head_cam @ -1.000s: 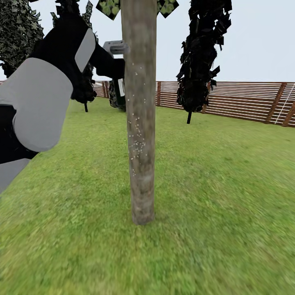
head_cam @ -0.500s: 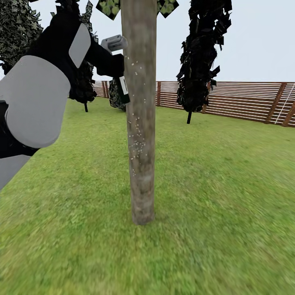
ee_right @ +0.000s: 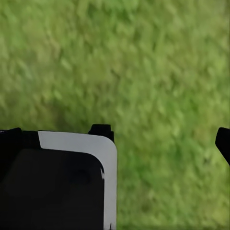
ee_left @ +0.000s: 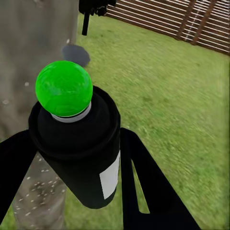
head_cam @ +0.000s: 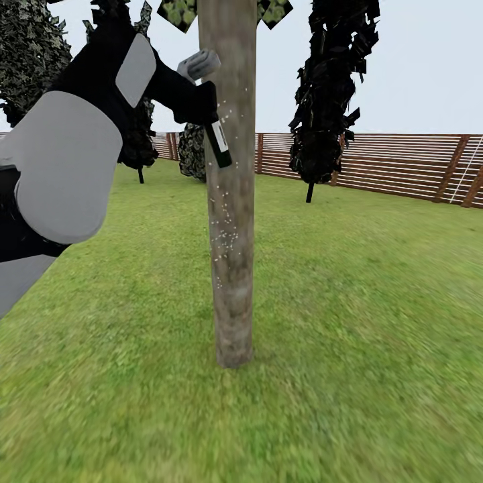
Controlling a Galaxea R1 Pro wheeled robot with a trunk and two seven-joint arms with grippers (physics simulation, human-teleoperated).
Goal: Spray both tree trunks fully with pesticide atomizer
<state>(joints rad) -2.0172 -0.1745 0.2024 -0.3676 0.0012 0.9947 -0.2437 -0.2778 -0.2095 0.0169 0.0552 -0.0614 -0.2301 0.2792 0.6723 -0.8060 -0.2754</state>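
Observation:
A thick grey-brown tree trunk [head_cam: 229, 201] rises in the middle of the head view, dotted with white specks. My left gripper [head_cam: 204, 100] is raised against its upper left side, shut on the pesticide atomizer [head_cam: 219, 139], a black bottle with a white label that tilts across the trunk. In the left wrist view the atomizer [ee_left: 79, 148] shows a green top [ee_left: 63, 87] between my black fingers [ee_left: 148, 187], with the speckled trunk [ee_left: 33, 43] just behind it. My right gripper [ee_right: 162, 135] hangs open over the grass floor [ee_right: 158, 62].
Dark cone-shaped trees [head_cam: 332, 87] [head_cam: 33, 54] stand behind the trunk. A brown slatted fence [head_cam: 402, 164] bounds the lawn at the back. Open grass [head_cam: 362, 322] lies right of the trunk. A black and white robot part [ee_right: 57, 182] sits beside my right gripper.
My left gripper has swung right with the atomizer, from behind the trunk's left edge to in front of it, tilting the bottle. New white specks show high on the trunk.

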